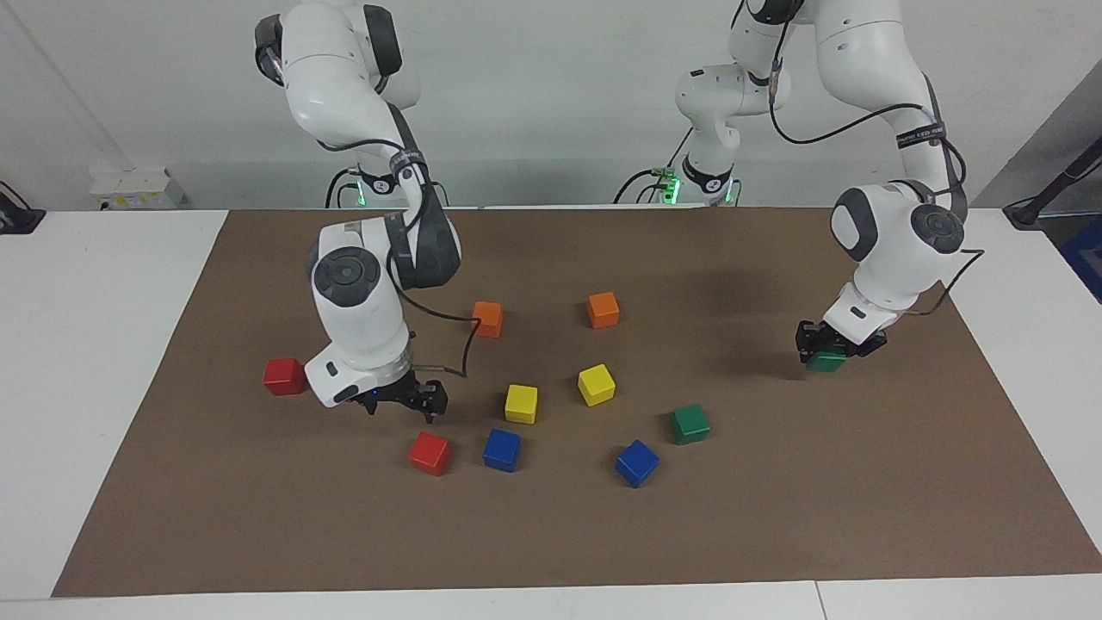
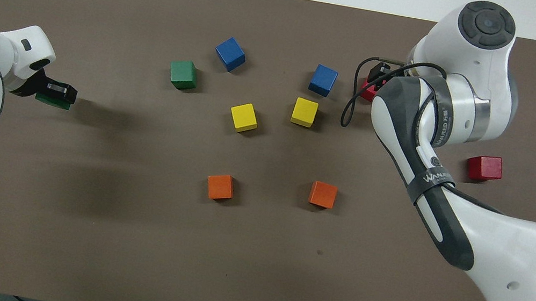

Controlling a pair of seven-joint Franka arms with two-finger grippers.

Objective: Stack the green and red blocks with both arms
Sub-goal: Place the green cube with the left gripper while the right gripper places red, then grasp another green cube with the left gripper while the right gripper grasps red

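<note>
My left gripper (image 1: pixel 829 347) (image 2: pixel 59 92) is shut on a dark green block (image 1: pixel 826 362) (image 2: pixel 51 101), held low over the mat at the left arm's end of the table. The second green block (image 1: pixel 690 424) (image 2: pixel 183 74) lies free on the mat. My right gripper (image 1: pixel 403 412) (image 2: pixel 375 78) hangs open just above a red block (image 1: pixel 430 453) (image 2: pixel 365 92), not touching it; the wrist hides most of that block from overhead. Another red block (image 1: pixel 284 376) (image 2: pixel 484 167) lies alone near the right arm's end.
Two orange blocks (image 1: pixel 486 319) (image 1: pixel 603 309), two yellow blocks (image 1: pixel 521 403) (image 1: pixel 596 384) and two blue blocks (image 1: pixel 502 449) (image 1: pixel 636 462) are scattered mid-mat on the brown mat (image 1: pixel 551 534). One blue block sits right beside the red block under my right gripper.
</note>
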